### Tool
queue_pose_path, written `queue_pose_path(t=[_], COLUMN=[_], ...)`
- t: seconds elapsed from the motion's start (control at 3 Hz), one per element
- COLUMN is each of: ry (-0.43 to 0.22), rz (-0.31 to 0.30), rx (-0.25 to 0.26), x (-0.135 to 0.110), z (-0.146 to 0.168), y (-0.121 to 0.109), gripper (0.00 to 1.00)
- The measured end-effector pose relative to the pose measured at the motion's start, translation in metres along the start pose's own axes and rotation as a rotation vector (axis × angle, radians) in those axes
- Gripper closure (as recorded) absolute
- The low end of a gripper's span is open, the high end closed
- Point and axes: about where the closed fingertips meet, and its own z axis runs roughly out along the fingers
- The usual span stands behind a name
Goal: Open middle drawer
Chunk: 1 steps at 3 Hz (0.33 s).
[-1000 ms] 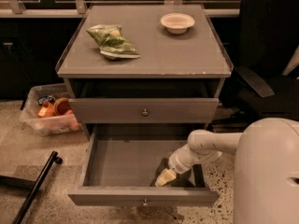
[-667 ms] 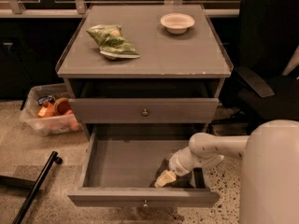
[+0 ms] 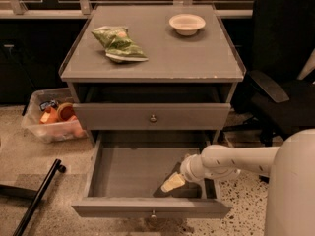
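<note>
The middle drawer (image 3: 142, 173) is pulled far out of the grey cabinet. Its shallow grey inside shows, and its flat front (image 3: 123, 208) with a small round knob (image 3: 153, 213) faces me. Above it the top drawer front (image 3: 118, 117) with its knob (image 3: 153, 117) stands nearly closed. The lowest drawer is hidden under the open one. My gripper (image 3: 173, 182), cream-tipped on a white arm (image 3: 231, 161), reaches in from the right. It hangs inside the open drawer near its right front corner, apart from the knob.
On the cabinet top lie a green chip bag (image 3: 118, 43) and a white bowl (image 3: 187, 23). A clear bin of items (image 3: 51, 122) stands on the floor at the left, with a black bar (image 3: 39, 195) near it. A black office chair (image 3: 280, 82) stands at the right.
The arm has shifted slightly; the gripper stays inside the open drawer, a touch higher. The drawer has not visibly moved.
</note>
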Motion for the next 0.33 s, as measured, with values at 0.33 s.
queue_pose_path(t=[0.33], ry=[-0.031], rz=[0.045], rx=[0.097], x=[-0.0103], z=[-0.0095], y=[-0.0177], gripper=[0.00])
